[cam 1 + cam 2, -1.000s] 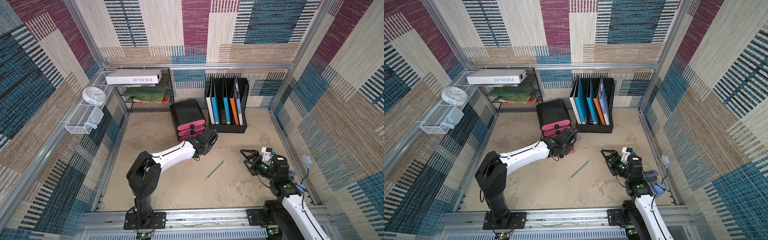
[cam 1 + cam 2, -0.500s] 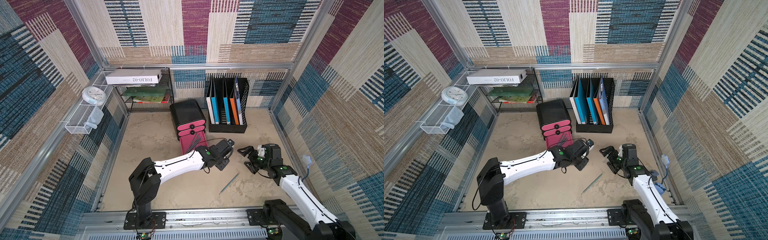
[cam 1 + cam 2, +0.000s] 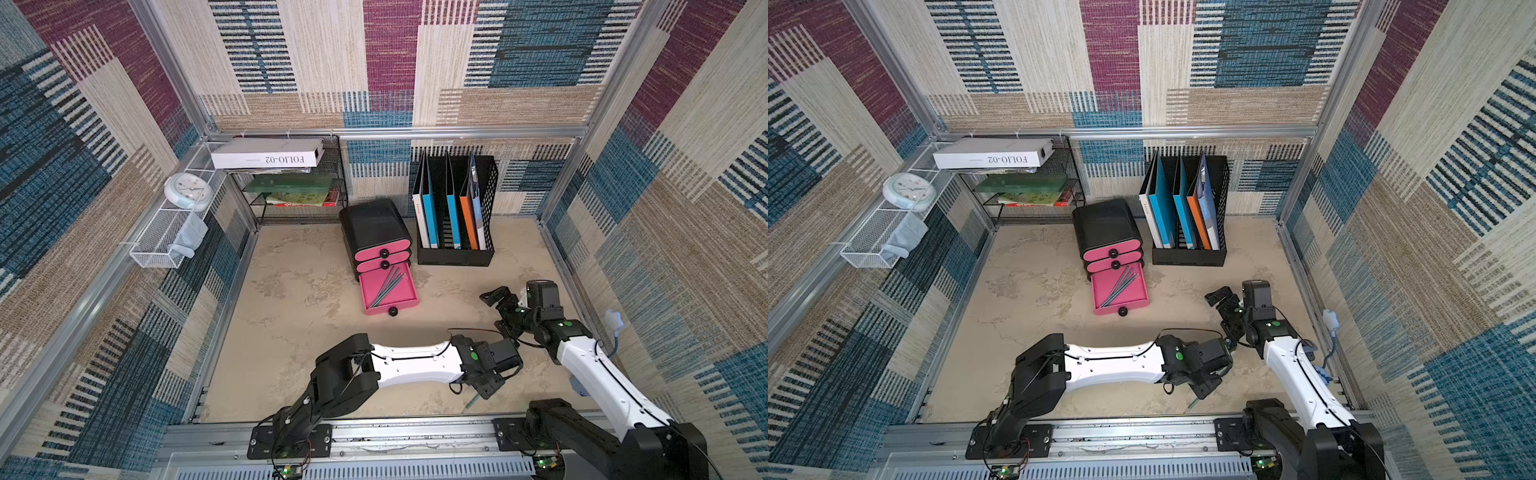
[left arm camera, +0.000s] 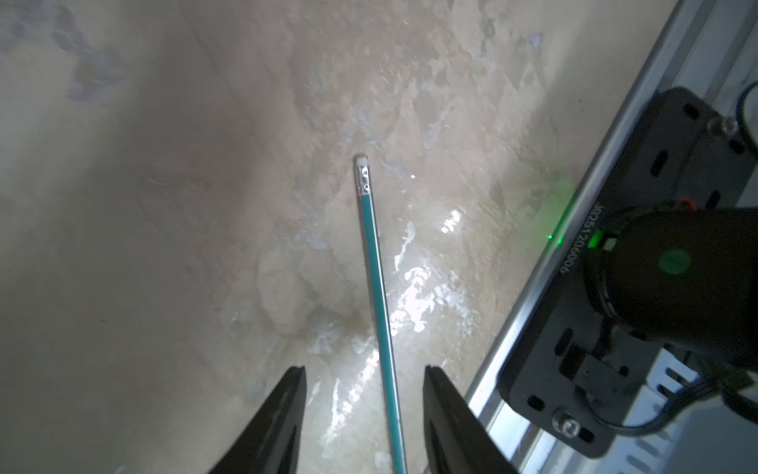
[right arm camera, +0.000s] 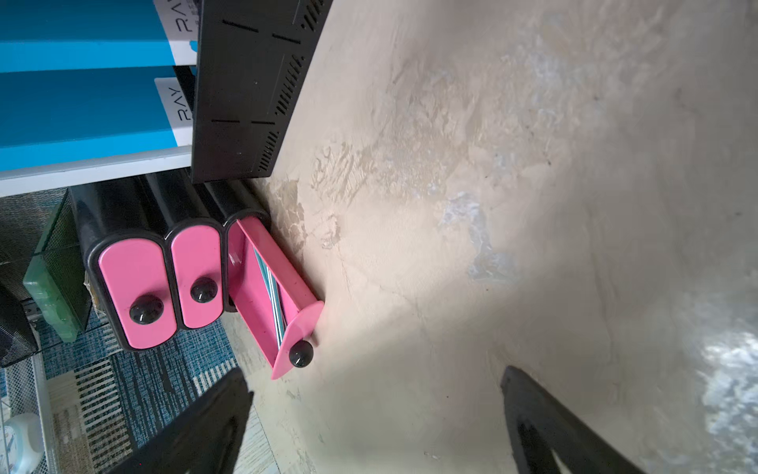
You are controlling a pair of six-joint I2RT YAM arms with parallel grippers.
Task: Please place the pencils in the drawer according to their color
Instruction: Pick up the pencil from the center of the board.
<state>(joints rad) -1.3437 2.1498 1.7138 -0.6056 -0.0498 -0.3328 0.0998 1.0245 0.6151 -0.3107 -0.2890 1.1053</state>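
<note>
In both top views the chest [image 3: 376, 226] stands at the far middle, just left of the file holder [image 3: 455, 253]. Its bottom drawer [image 3: 405, 293] is pulled out toward me with a few teal pencils [image 3: 386, 286] lying in it, and the two drawers above are shut. I take it the drawer is left out because one more of that colour belongs there.

That one, the loose pencil [image 3: 471, 402], lies on the tabletop [image 3: 291, 332] at the near edge, right of centre. Only its end shows from under the left claw [image 3: 484, 388], which is tipped down over it. The right claw [image 3: 494, 297] hangs right of the open drawer, clear of both, so I judge it is only keeping out of the way.

From the left wrist I see the loose pencil [image 4: 377, 287] flat on the surface, running between the two fingers of the left claw [image 4: 364, 369]. The fingers are partly spread. Neither touches the shaft, and it sits nearer one finger than the other, so nothing is held. The near rail [image 4: 574, 246] runs close alongside, which leaves little room on that side.

From the right wrist the right claw [image 5: 375, 373] is spread wide and empty, facing the bottom drawer [image 5: 301, 324].
</note>
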